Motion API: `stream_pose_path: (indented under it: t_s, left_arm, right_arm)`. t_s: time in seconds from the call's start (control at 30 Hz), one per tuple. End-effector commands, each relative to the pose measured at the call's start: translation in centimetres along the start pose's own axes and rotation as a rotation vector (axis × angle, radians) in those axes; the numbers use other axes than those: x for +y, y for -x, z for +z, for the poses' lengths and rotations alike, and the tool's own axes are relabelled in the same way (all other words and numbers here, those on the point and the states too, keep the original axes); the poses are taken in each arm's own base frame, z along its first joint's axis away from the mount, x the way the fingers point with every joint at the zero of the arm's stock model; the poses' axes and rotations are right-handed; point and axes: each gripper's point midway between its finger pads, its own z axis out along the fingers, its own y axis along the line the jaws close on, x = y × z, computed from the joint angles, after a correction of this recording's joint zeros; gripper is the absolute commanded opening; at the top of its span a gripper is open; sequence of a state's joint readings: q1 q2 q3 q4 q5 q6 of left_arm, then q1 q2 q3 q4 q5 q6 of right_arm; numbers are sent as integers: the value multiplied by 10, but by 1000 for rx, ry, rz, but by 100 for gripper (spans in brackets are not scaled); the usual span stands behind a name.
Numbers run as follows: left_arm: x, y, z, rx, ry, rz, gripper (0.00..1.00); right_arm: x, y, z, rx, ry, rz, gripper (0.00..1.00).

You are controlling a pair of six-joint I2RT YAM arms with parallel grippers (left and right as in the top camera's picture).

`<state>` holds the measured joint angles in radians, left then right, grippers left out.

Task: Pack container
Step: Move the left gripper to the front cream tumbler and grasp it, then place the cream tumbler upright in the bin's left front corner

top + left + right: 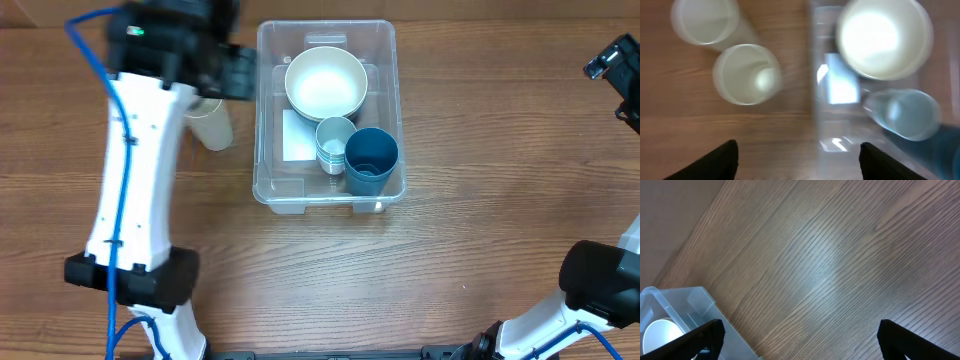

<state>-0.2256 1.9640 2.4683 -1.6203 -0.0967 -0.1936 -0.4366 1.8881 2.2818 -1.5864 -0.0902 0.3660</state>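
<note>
The clear container [325,25] stands at the table's middle. It holds a white bowl [325,82], a stack of pale cups [335,140] and a blue cup [371,160], with a white label [298,135] on its bottom. My left gripper [235,72] hovers at its left wall, open and empty [797,162]. The left wrist view shows two translucent cups [746,74] [704,20] on the table beside the container wall [815,75]. My right gripper [615,65] is open and empty [797,340] at the far right. The container's corner [685,305] shows in the right wrist view.
One translucent cup [212,122] shows in the overhead view left of the container, partly under my left arm [135,170]. Bare wooden table [480,230] lies in front of and right of the container.
</note>
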Motion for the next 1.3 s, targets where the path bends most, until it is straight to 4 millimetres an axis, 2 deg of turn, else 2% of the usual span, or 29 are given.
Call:
stream_pose_path:
  t_s: [0.0, 0.1, 0.23, 0.3, 0.4, 0.47, 0.5, 0.57, 0.63, 0.67, 0.77, 0.8, 0.97, 1.07, 1.17, 1.27]
  left_arm:
    - [37, 9, 21, 25, 34, 16, 79]
    - [43, 9, 54, 94, 43, 114, 79]
    - [41, -2, 117, 231, 40, 185, 79]
    - [40, -8, 141, 283, 37, 207, 78]
    - [39, -13, 166, 322, 31, 234, 78]
    - [37, -13, 176, 329, 23, 241, 77]
    - [37, -12, 179, 326, 23, 240, 74]
    - [33, -13, 181, 329, 0, 245, 51]
    - [33, -17, 179, 344, -5, 251, 39]
    - [34, -21, 178, 360, -5, 251, 28]
    - [34, -28, 179, 392, -5, 248, 7]
    - [34, -31, 179, 402, -3, 241, 4]
    - [33, -37, 175, 429, 6, 193, 4]
    - [19, -42, 163, 440, -16, 203, 4]
    - [-2, -40, 140, 405, -28, 247, 4]
    - [-5, -30, 104, 316, -12, 218, 4]
  right_arm:
    - [4, 4, -11, -36, 18, 3, 100]
    - [4, 4, -11, -36, 18, 3, 100]
    - [4, 4, -11, -35, 19, 3, 100]
    - [4, 4, -11, -36, 18, 3, 100]
    - [4, 4, -11, -35, 19, 3, 100]
    - [4, 4, -11, -35, 19, 3, 100]
    - [4, 4, -11, -35, 18, 3, 100]
    - [4, 4, -11, -35, 19, 3, 100]
    - [4, 4, -11, -35, 19, 3, 100]
    - [4, 4, -11, -35, 19, 3, 100]
    - [4, 4, -11, -36, 18, 3, 100]
    - [4, 4, -11, -36, 18, 3, 100]
    - [4, 4, -11, -35, 19, 3, 100]
    - [4, 4, -11, -35, 19, 3, 100]
    - [4, 4, -11, -35, 19, 3, 100]
    - [4, 4, -11, -36, 18, 3, 100]
